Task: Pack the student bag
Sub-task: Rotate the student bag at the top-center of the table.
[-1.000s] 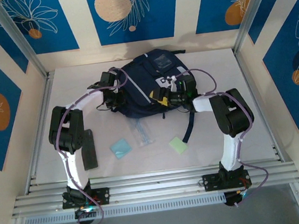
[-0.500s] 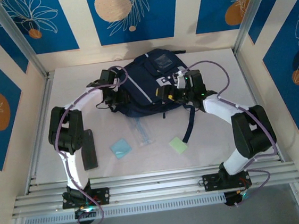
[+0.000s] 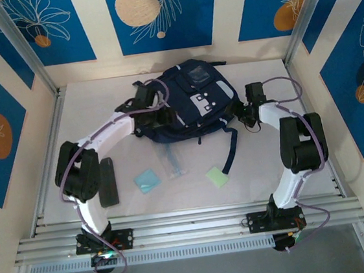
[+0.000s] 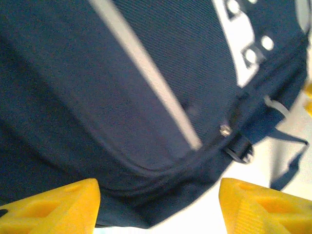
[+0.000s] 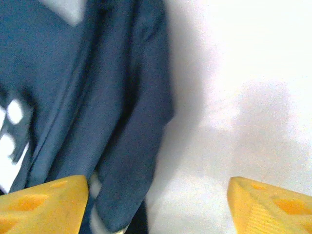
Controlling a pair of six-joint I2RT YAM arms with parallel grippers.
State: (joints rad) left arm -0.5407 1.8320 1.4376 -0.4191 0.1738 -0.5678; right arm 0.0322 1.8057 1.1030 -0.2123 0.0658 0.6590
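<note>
The student bag (image 3: 198, 102) is lying right in front of the partly open, empty left gripper (image 4: 158, 200) and beside the open, empty right gripper (image 5: 158, 197), probably for opening.

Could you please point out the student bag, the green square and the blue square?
student bag (image 3: 186, 118), top external view, navy front fabric.
green square (image 3: 217, 176), top external view, its middle.
blue square (image 3: 147, 179), top external view, its middle.
</note>
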